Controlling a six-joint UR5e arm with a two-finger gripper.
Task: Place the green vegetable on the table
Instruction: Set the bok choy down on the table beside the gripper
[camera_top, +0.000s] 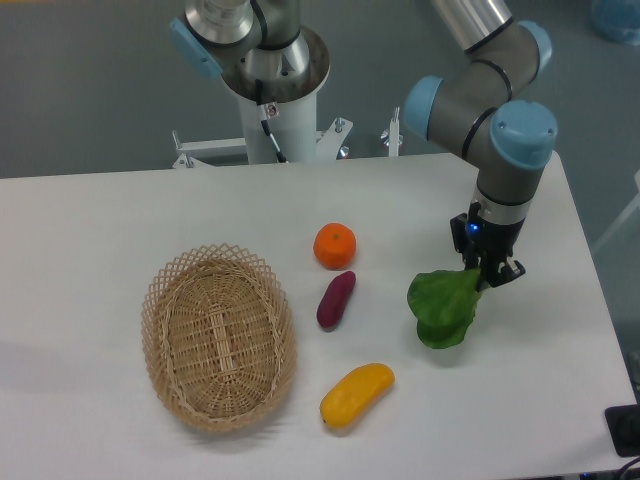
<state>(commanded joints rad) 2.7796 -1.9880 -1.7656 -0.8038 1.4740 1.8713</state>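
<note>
The gripper (488, 270) is pinching the green vegetable (442, 309) by its stem end, fingers clamped on it, so the broad leaves are hanging down and left toward the bench (120, 215). The leaves appear to be at or just above the surface; contact cannot be judged. The vegetable is sitting right of the purple piece (335, 299) and above-right of the yellow piece (356, 394), with bare bench around it and the right edge near.
</note>
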